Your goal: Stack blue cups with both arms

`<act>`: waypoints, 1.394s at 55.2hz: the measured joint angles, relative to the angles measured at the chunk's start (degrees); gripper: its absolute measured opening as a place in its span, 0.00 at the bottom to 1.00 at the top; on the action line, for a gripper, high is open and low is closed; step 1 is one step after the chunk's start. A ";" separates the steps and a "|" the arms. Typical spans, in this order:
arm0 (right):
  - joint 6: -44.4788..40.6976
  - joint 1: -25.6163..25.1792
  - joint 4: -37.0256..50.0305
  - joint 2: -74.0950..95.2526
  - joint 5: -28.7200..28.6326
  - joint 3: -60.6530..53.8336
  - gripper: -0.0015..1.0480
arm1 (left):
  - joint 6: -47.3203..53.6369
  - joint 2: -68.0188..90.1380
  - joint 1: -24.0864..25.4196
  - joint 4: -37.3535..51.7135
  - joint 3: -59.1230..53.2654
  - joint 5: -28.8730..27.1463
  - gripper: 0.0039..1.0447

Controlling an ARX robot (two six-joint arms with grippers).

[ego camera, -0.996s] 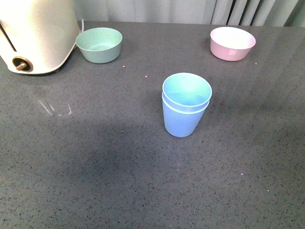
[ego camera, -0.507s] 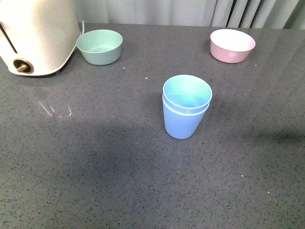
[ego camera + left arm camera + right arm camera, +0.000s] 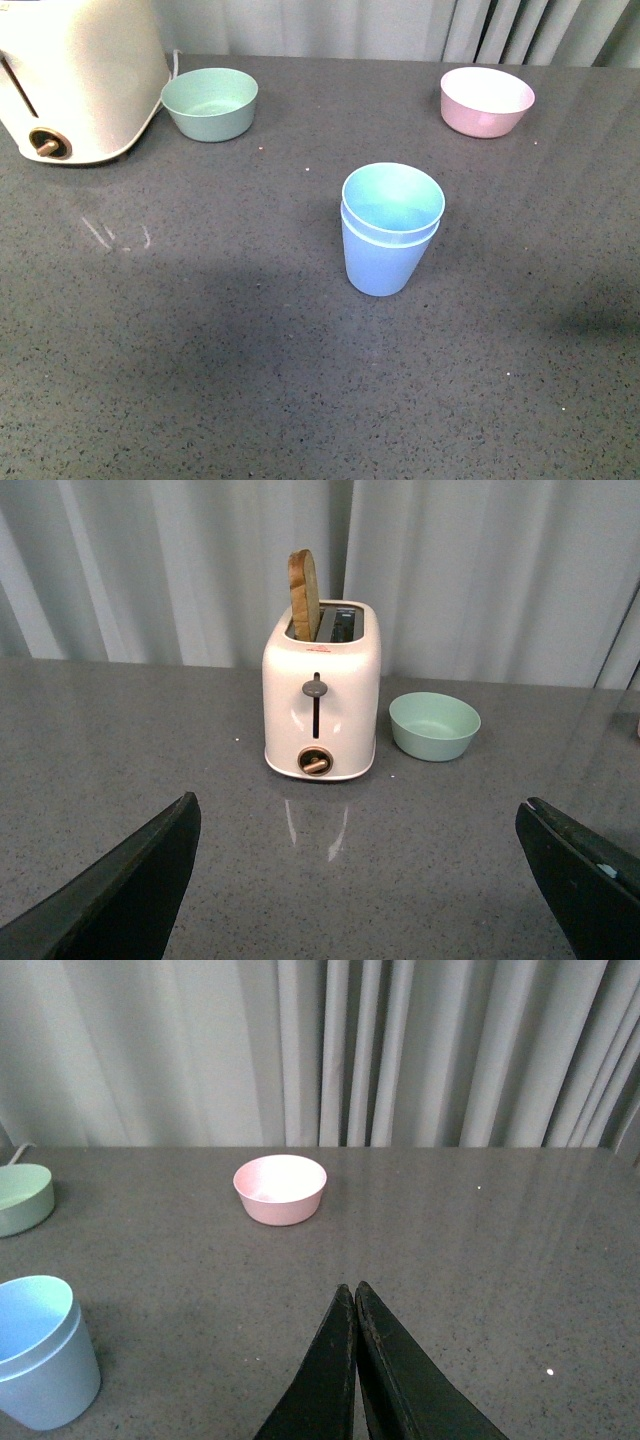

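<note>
The two blue cups (image 3: 391, 228) stand nested upright near the middle of the grey tabletop (image 3: 200, 380) — over the last second the front view has drifted slightly, the stack sitting a little lower in frame, while the cups themselves look undisturbed. I judge the stacking done and both arms withdrawn. The left hand (image 3: 360, 880) has its fingers spread wide and empty, facing the toaster (image 3: 321, 706) and mint green bowl (image 3: 434, 726). The right hand (image 3: 357, 1360) is pressed together on nothing, well short of the pink bowl (image 3: 280, 1189). Neither arm shows in the front view; the toaster is cut off there.
</note>
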 joint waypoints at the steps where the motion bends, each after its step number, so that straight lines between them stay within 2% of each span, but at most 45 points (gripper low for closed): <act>1: 0.00 0.00 -0.55 -0.66 0.02 0.00 0.02 | 0.00 0.00 0.00 0.00 0.00 0.00 0.92; 13: 0.00 0.00 -7.69 -7.98 0.02 -0.02 0.02 | 0.00 0.00 0.00 0.00 0.00 -0.02 0.92; 34: 0.00 0.00 -15.26 -15.52 0.02 -0.02 0.02 | 0.00 0.00 0.00 0.00 0.00 -0.02 0.92; 40: 0.00 0.00 -24.55 -23.19 0.04 0.02 0.02 | 0.00 0.00 0.00 0.00 0.00 -0.02 0.92; 57: 0.00 0.00 -25.31 -25.31 0.02 0.02 0.02 | 0.00 0.00 0.00 0.00 0.00 0.00 0.92; 75: -0.02 0.00 -25.33 -25.33 0.02 0.02 0.75 | 0.00 0.00 0.00 -0.02 0.00 0.00 0.92; 77: -0.02 0.00 -25.33 -25.33 0.02 0.02 0.80 | 0.00 0.00 0.00 -0.02 0.00 0.00 0.92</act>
